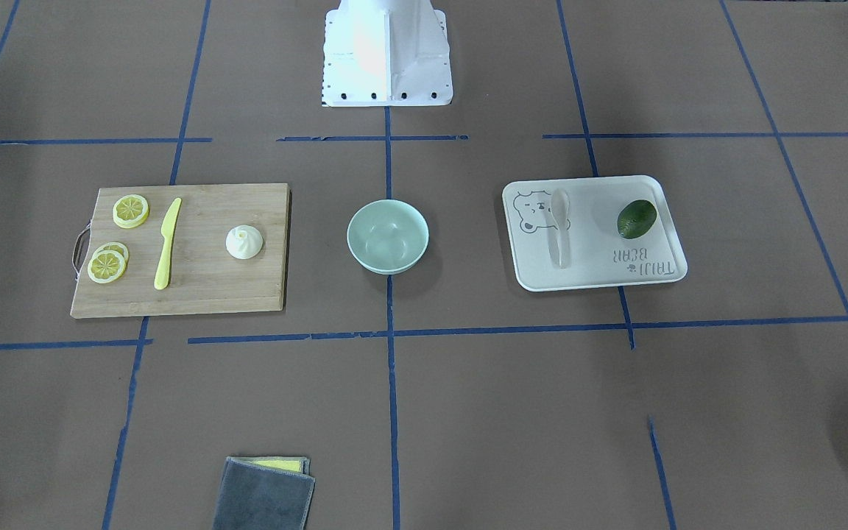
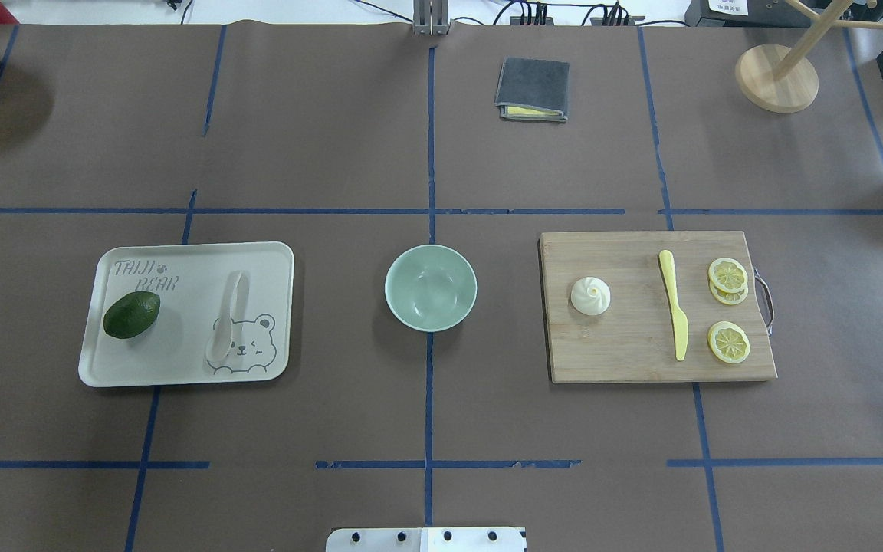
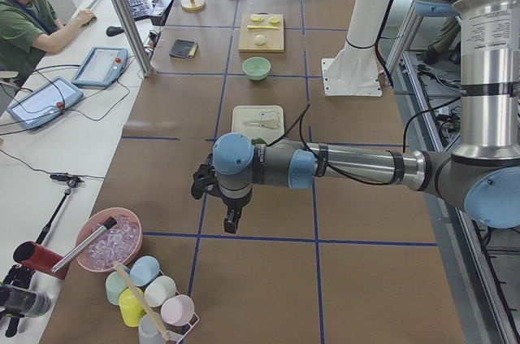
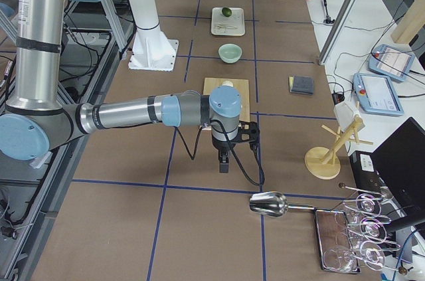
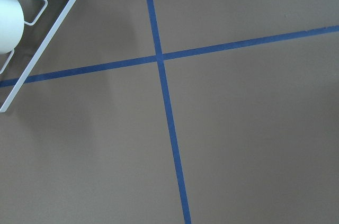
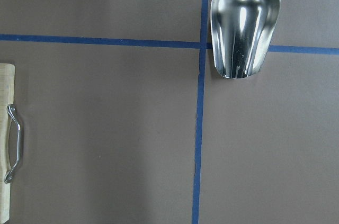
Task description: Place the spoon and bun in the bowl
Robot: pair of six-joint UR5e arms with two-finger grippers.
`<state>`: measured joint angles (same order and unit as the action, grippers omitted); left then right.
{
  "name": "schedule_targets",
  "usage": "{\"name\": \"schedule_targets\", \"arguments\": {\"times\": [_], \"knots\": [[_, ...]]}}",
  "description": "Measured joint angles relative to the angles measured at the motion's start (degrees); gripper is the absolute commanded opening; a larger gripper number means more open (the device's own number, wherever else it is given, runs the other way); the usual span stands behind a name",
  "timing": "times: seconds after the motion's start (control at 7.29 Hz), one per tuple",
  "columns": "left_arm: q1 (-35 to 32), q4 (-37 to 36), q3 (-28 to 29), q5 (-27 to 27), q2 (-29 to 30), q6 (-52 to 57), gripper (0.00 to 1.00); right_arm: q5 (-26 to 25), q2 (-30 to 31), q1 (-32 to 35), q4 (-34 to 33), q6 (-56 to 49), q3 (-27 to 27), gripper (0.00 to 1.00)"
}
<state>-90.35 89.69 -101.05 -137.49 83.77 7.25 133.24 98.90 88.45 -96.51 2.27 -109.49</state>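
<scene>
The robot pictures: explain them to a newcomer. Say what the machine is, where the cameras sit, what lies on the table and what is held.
A robot with two arms, each ending in a two-finger gripper. Two cameras look down on the table, two watch from its ends, one rides on each wrist. The left gripper and right gripper hang above the table's ends and hold nothing. In the middle stands an empty bowl. The spoon lies on a white tray beside a green fruit; the bun sits on a wooden board with a yellow knife and lemon slices.
</scene>
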Motion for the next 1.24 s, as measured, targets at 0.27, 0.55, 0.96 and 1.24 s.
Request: {"name": "schedule_targets", "arguments": {"times": [0.27,0.55,0.96,1.24], "knots": [[0.0,1.7,0.3,0.2,0.0,0.0,1.0,0.1,-0.1,-0.2,-0.1,0.0,-0.1,1.0],[0.4,4.4,0.2,0.3,0.1,0.0,1.0,0.3,-1.2,-0.9,-0.1,0.2,-0.1,1.0],[2.8,20.8,0.7,0.3,1.6,-0.3,1.0,0.2,-8.8,-3.5,0.1,0.6,0.8,1.0],[3.7,37.3,3.1,0.1,4.1,-0.6,1.0,0.2,-11.2,-4.5,2.7,1.1,1.6,1.0]]}}
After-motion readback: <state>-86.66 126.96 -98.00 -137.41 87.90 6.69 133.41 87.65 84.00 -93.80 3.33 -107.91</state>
